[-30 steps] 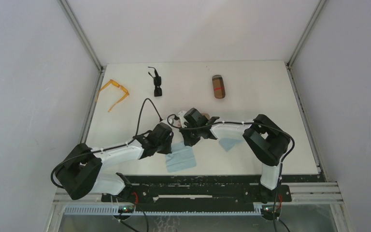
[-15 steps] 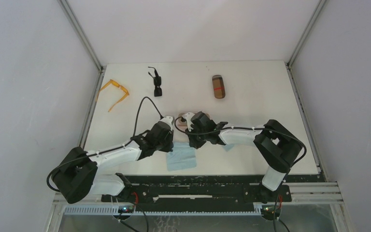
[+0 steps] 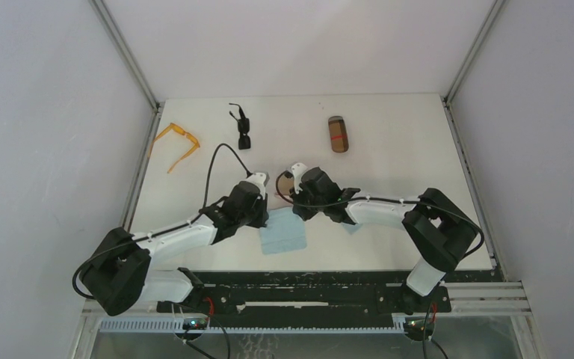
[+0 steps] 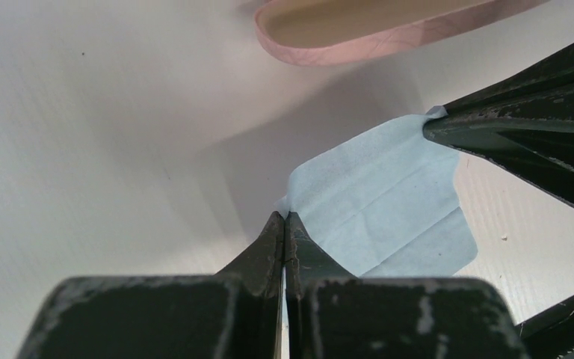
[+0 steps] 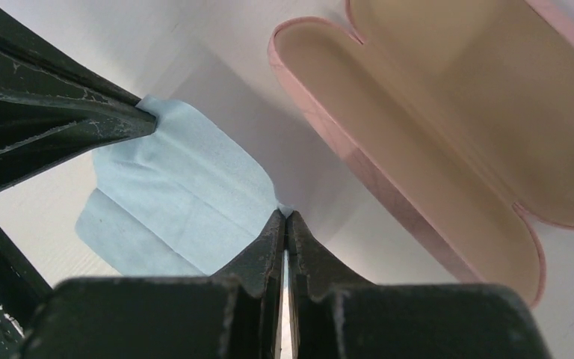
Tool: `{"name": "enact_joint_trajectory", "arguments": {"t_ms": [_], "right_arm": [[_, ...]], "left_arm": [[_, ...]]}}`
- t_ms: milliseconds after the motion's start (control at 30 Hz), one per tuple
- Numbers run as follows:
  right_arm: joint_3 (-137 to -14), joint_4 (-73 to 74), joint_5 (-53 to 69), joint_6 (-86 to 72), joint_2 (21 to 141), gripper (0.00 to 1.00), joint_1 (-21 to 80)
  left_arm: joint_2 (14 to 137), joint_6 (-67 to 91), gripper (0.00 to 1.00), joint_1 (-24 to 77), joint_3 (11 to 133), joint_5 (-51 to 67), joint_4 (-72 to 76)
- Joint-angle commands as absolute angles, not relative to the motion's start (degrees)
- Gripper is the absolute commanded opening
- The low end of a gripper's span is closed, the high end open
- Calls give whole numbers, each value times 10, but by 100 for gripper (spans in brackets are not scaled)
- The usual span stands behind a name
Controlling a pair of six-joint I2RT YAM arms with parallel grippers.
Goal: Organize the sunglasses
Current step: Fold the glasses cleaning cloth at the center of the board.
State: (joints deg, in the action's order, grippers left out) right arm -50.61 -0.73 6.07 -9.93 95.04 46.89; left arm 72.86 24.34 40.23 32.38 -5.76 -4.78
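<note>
Barely begun, going by the white tabletop [image 3: 403, 224]: nothing stowed so far. Just beyond both sets of jaws, an open pink oblong clamshell case [image 5: 433, 142], cream-lined and holding nothing. Stretched from one gripper to the other, a light-blue square cleaning cloth [image 4: 389, 202], raised along that edge and throwing a shadow on the surface. Left gripper [image 4: 285, 217] pinched tight on one corner of the cloth; right gripper [image 5: 285, 215] pinched tight on the neighbouring corner, each pair of jaws closed with only fabric between. Probably bound for the pink case as a lining, though that is only a guess. Farther out past the right jaws, a closed brown oblong case [image 3: 338, 134] with a red mark. Well beyond the left jaws and off to their left, thin translucent orange-framed sunglasses [image 3: 177, 143], arms unfolded, by the table's edge. Well ahead of both grippers, between the orange pair and the brown case, small black dark-lensed sunglasses [image 3: 242, 127]. Neither pair gripped, neither cased: both yet to fetch and put away.
</note>
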Motion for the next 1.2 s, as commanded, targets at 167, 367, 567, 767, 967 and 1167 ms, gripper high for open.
{"name": "enact_joint_trajectory", "arguments": {"t_ms": [167,367,567,767,967,1167], "right_arm": [[-464,-47,70,-75,906,0,483],[-431,-72,89,-68,886,0,487],[-421,-88,101,-60,885,0,495],[-421,-86,103,-49,884,0,499],[-420,-73,123,-39,887,0,500],[-420,-64,140,-35,893,0,501]], "left_arm": [[701,217,0,399,313,-12,9],[680,227,0,399,276,7,33],[670,233,2,400,254,9,41],[656,235,10,400,244,16,43],[651,232,24,401,234,38,48],[647,237,34,403,217,65,65]]}}
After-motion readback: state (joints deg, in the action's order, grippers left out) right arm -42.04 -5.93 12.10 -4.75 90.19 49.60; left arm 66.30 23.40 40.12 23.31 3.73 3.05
